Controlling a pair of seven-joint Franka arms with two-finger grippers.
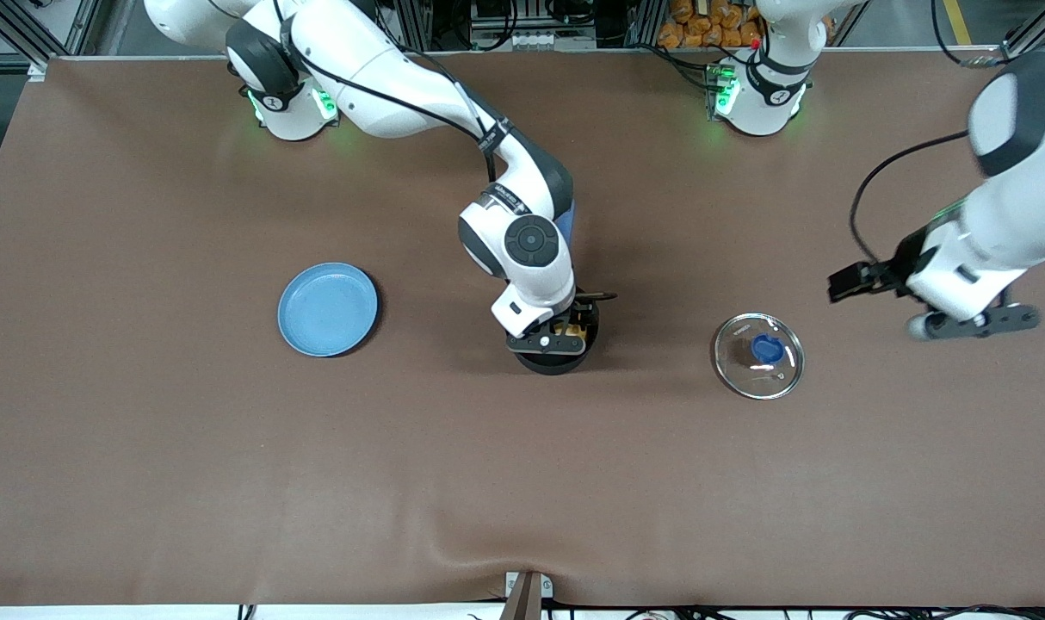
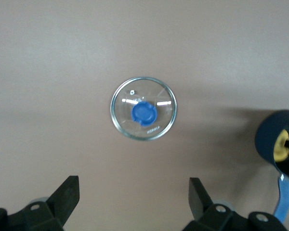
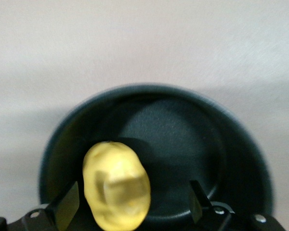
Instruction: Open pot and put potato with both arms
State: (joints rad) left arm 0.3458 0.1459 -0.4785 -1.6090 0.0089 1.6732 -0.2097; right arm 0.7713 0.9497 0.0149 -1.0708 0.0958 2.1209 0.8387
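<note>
While right tool (image 3: 130, 204) spread over pot (image 3: 221, 144), potato (image 3: 116, 185) inside; left tool (image 2: 134, 199) spread above lid (image 2: 143, 114).

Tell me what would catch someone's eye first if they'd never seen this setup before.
Probably the right gripper over the open pot mid-table, with the yellow potato between its open fingers inside the rim. Next, the glass lid lying flat on the table toward the left arm's end, while the left gripper hangs open over the table by it. A light-blue plate sits toward the right arm's end.
</note>
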